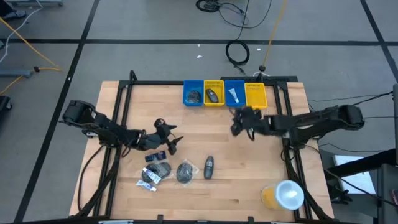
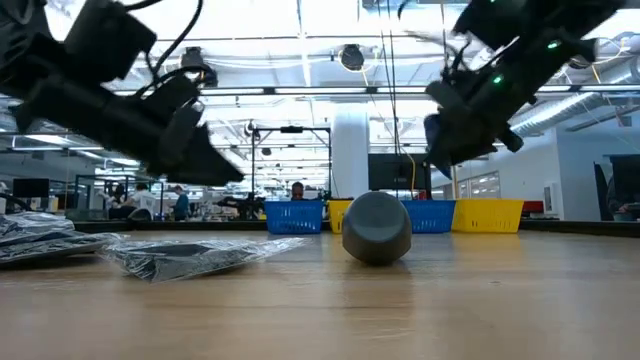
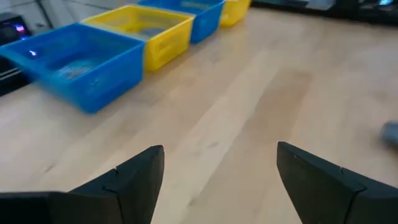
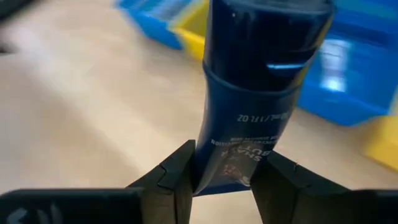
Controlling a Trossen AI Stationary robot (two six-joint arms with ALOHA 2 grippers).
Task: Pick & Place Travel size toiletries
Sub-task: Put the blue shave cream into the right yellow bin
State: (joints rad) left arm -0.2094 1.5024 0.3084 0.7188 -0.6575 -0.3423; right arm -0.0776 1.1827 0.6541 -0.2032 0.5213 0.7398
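Note:
My right gripper (image 4: 222,177) is shut on a dark blue tube (image 4: 258,68) and hangs above the table just in front of the row of bins (image 1: 242,121). My left gripper (image 3: 221,174) is open and empty, low over bare wood at the table's left (image 1: 168,137). Near it several toiletries lie flat on the table: a small dark item (image 1: 155,155), a labelled sachet (image 1: 151,176), a clear-wrapped dark piece (image 1: 185,172) and a dark mini bottle (image 1: 209,167), which lies on its side (image 2: 377,228). My right gripper pinches the tube's narrow printed end (image 4: 227,165) between its two fingers. The tube sticks out forward past the fingertips, its wider dark end (image 4: 267,37) farthest from them. It is lifted clear of the table.
Four bins stand in a row at the far edge: blue (image 1: 193,93), yellow (image 1: 213,93), blue (image 1: 234,93), yellow (image 1: 256,94), the first three with items inside. A yellow cup with a white lid (image 1: 283,196) stands at the near right. Bare wood lies mid-table.

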